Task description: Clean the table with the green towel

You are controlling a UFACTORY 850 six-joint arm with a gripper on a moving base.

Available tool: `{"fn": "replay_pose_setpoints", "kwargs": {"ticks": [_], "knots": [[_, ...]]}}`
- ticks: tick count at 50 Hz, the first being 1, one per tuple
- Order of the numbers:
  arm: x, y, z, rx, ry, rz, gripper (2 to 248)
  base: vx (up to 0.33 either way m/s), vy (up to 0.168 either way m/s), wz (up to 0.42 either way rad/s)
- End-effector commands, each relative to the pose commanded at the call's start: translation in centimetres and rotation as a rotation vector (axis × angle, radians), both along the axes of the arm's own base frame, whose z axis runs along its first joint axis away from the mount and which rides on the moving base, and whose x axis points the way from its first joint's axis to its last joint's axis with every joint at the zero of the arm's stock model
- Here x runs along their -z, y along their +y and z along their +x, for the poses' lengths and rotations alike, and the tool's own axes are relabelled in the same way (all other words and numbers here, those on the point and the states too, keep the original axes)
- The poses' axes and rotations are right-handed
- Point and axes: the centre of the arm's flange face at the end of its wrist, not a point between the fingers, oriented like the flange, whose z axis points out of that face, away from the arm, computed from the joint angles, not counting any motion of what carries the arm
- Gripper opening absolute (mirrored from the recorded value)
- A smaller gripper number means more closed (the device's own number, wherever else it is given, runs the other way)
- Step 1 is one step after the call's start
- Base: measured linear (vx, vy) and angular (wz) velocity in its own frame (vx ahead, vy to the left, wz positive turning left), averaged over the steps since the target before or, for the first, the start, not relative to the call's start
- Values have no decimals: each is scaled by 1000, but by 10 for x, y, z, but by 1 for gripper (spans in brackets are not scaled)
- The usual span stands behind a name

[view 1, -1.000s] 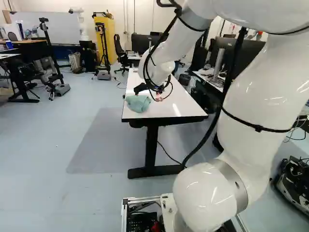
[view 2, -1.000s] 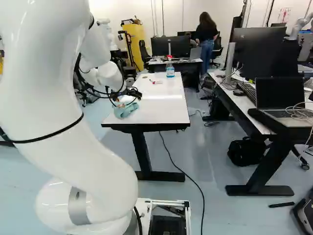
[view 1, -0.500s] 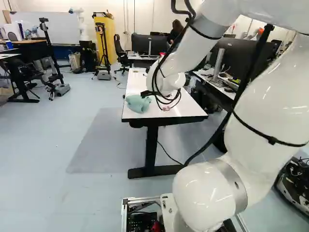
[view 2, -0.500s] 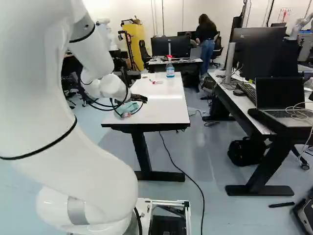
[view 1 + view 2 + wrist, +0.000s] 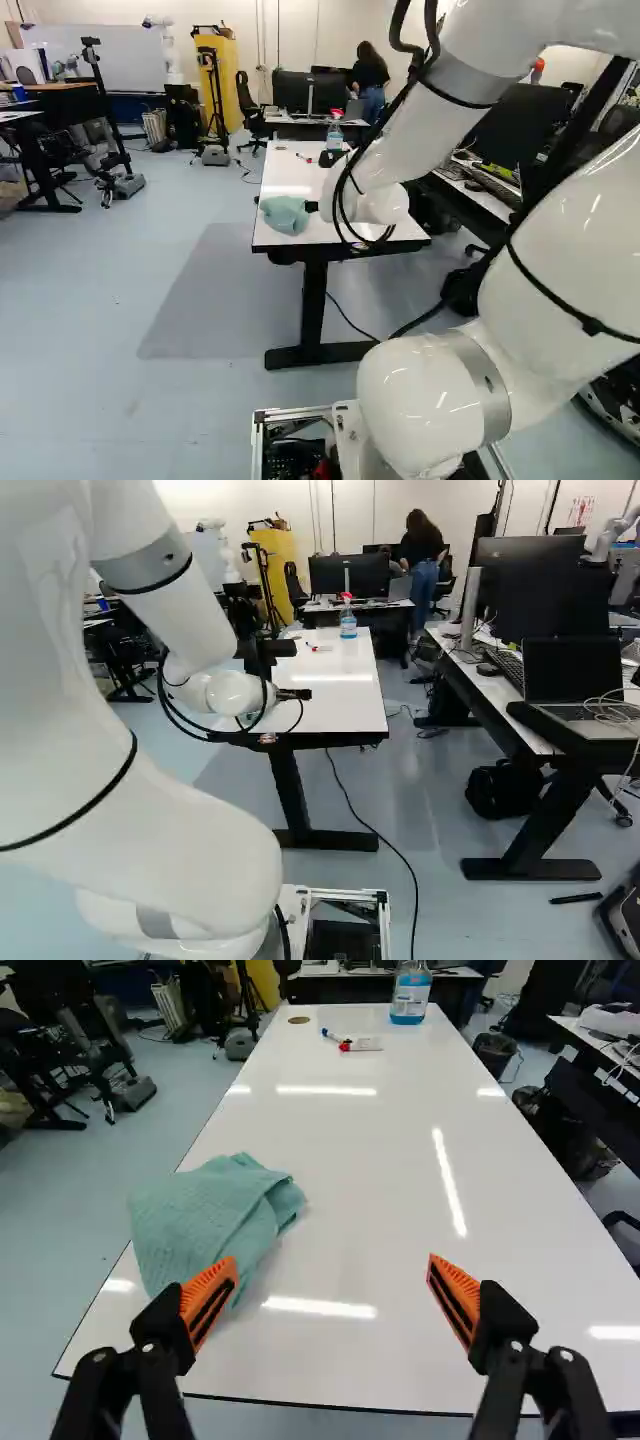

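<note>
White worktop (image 5: 380, 1200), long, glossy, its surface bearing light reflections. Green towel (image 5: 205, 1220), one, crumpled, lying at the worktop's left edge in the left base view, near the close corner; ungripped. Claw (image 5: 332, 1278), one, spread wide and holding nothing; one orange pad overlaps the towel in the wrist view, contact uncertain. Spray bottle (image 5: 410, 998) and marker pens (image 5: 345, 1045), at the far end. Likely faults: closing off-centre could miss the cloth or nudge it over the edge; lowering too far could scrape the surface; looped cables (image 5: 347, 222) might snag; careless far strokes could topple the bottle.
</note>
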Motion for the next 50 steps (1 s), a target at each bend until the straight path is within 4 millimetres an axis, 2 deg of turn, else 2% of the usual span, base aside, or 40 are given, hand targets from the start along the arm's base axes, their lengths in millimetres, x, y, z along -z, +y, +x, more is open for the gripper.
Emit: {"fn": "replay_pose_setpoints", "kwargs": {"ticks": [24,50], "knots": [[20,-16,-46,28,-98,-5,247,0,0,0],[33,-23,-77,45,-161,-8,247,0,0,0]]}}
